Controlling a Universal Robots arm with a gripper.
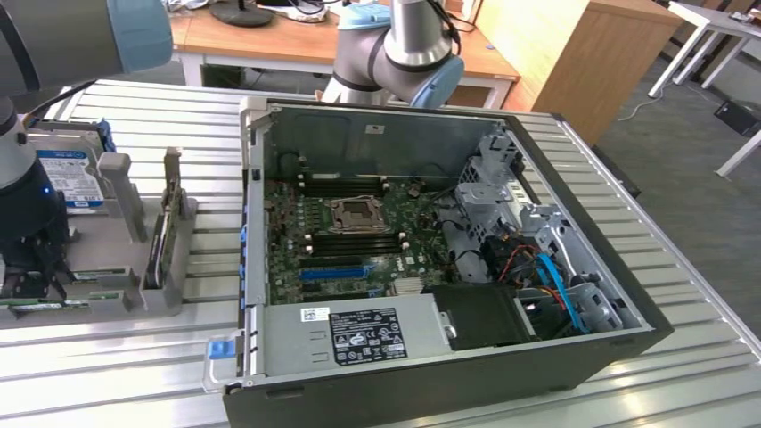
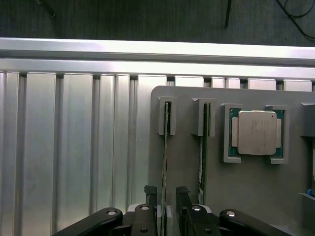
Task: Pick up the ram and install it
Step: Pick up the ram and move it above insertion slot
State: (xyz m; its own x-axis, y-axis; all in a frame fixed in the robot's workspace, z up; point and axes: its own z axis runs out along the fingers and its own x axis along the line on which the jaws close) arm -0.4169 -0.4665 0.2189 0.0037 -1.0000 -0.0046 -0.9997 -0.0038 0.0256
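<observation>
While the slatted tabletop (image 1: pixel 119 374) carries everything, the biggest thing on it is the open computer case (image 1: pixel 393 392), and we judge the task barely begun. Inside the case the circuit board (image 1: pixel 356 267) lies bare, and the black memory slots (image 1: pixel 353 244) at six o'clock of the square chip socket look empty to us, so nothing has been installed. At nine o'clock of the case, on the exterior view's left, sits the grey holder (image 1: pixel 107 259), with the arm (image 1: pixel 18 187) hanging over it.

From the wrist view we see the ram (image 2: pixel 165 147) standing on edge in its groove of the holder (image 2: pixel 246 196), not lifted. A second green stick (image 2: pixel 202 147) stands just beside it in the neighbouring groove, and a square silver chip (image 2: pixel 256 132) rests in its pocket beyond that.

Smallest comes the pincer (image 2: pixel 166 199). It is closed, with one of its fingers (image 2: pixel 183 196) on each side of the ram, so the stick runs between them. We see its pads against the ram on both sides, so it grasps the stick. Both the pick-up and the fitting remain to be done.
</observation>
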